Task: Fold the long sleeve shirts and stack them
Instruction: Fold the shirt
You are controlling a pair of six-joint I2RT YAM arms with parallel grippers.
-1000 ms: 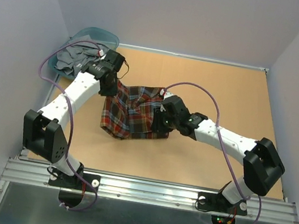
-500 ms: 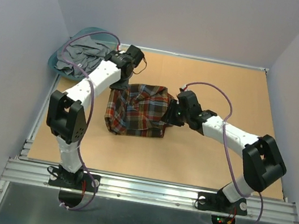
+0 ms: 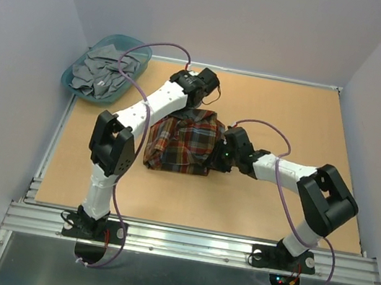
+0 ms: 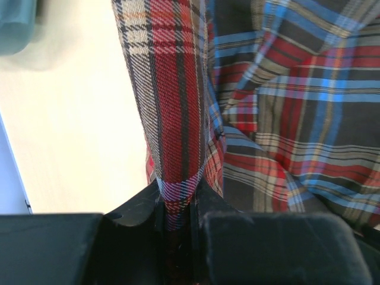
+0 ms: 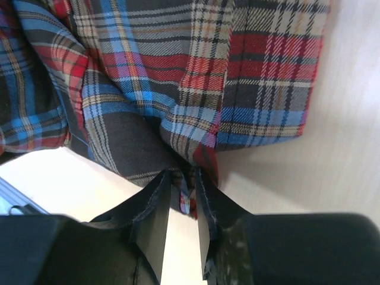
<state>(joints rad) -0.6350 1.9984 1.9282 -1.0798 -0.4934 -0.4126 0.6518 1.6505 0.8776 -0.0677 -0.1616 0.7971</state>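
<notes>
Clamped on a doubled band of plaid cloth, the left claw (image 4: 177, 205) has its fingers nearly together, with only the thickness of the fabric between them. The band runs straight and taut away from the jaws, which suggests the cloth is under some pull. The right claw (image 5: 185, 181) is slightly wider open, pinching a bunched bit of edge near a hem corner of the same flannel shirt (image 3: 185, 141), low over the table (image 3: 291, 108).

From above, the shirt lies as a rumpled, roughly rectangular bundle near the middle of the tan tabletop. The left claw grips it at the far edge and the right claw at the right-hand side. Two grips on separate edges make sense here: between them the arms can probably drag or spread the garment flat, where a single grip would let it collapse into a heap. Its layers overlap unevenly and creases run across it, so I judge no tidy fold is made yet.

At the far left corner, well apart from the shirt, a teal basket (image 3: 68, 84) holds grey garments (image 3: 104, 69), likely waiting their turn. No finished stack shows on the table. The right claw's bite looks small, so that edge could slip out under a hard pull.
</notes>
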